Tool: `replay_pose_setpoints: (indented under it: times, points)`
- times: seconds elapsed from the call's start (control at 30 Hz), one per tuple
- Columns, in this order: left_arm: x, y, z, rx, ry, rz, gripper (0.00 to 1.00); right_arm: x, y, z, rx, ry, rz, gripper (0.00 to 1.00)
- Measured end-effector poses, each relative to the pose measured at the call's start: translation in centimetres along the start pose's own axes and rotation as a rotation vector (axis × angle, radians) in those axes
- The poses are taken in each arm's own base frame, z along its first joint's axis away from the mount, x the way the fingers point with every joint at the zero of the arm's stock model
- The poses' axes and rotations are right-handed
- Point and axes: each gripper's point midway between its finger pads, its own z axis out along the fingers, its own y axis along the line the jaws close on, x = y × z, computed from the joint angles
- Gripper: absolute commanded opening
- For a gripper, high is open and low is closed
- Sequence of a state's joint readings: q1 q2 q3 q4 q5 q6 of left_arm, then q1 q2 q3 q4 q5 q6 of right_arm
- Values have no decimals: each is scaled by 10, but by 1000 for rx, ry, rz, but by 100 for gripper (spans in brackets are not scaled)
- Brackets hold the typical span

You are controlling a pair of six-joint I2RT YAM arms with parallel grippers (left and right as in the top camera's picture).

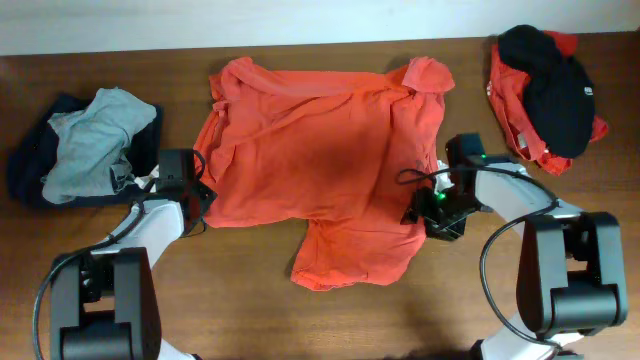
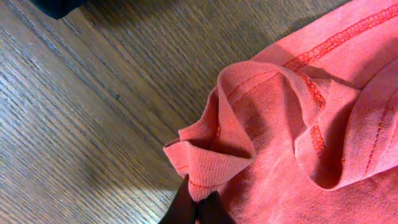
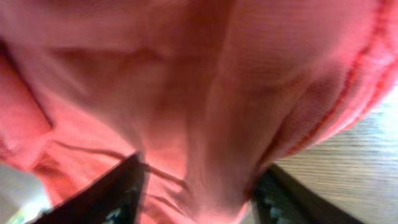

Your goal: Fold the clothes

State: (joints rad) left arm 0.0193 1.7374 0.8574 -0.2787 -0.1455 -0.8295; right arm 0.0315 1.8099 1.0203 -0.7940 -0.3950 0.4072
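The orange-red T-shirt [image 1: 320,150] of the clothes lies spread across the middle of the table, its lower part bunched toward the front. My left gripper [image 1: 200,195] is at the shirt's left edge. In the left wrist view it [image 2: 198,208] is shut on a pinched fold of the shirt's ribbed hem [image 2: 211,155]. At the shirt's right edge sits my right gripper [image 1: 425,212]. Its jaws [image 3: 199,199] stand apart in the blurred right wrist view, with a raised ridge of shirt cloth [image 3: 205,124] between the dark fingers [image 3: 121,186].
A pale grey-green garment on a navy one [image 1: 85,150] lies at the left. A red garment with a black one on top [image 1: 545,90] lies at the back right. Bare wooden table [image 1: 250,300] runs along the front.
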Motion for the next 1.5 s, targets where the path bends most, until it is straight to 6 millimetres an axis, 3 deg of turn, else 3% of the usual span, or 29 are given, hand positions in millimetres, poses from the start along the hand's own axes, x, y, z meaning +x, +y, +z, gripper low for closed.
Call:
replay_pose_setpoints:
  times: [0.03, 0.27, 0.33, 0.43, 0.6, 0.7, 0.93, 1.1, 1.23, 1.37, 1.5]
  points:
    - [0, 0, 0, 0, 0, 0, 1, 0, -1, 1, 11, -6, 4, 4]
    - [6, 4, -4, -20, 36, 96, 1, -6, -16, 0, 93, -45, 31, 4]
    - [11, 9, -11, -38, 66, 144, 1, -3, -22, -9, 111, -35, 48, 4]
    - [8, 8, -28, -34, 78, 199, 1, -7, -27, -40, 118, -52, 69, 4]
    - [-28, -22, -85, 60, -14, 250, 1, -28, -14, -126, 85, -199, 23, 4]
    - [-43, -32, -116, 109, -72, 264, 1, -29, -2, -167, 77, -259, -38, 4]
    - [-63, -43, -165, 175, -159, 287, 1, -29, 23, -228, 70, -346, -158, 4]
    - [-94, -63, -230, 284, -303, 281, 1, -34, 37, -274, 55, -460, -201, 4]
    - [-111, -70, -280, 365, -414, 270, 1, -34, 40, -286, 54, -490, -210, 4]
    - [-123, -75, -312, 409, -492, 262, 1, -36, 48, -305, 43, -547, -230, 4]
    - [-143, -85, -350, 466, -592, 253, 1, -38, 70, -362, 12, -722, -286, 4]
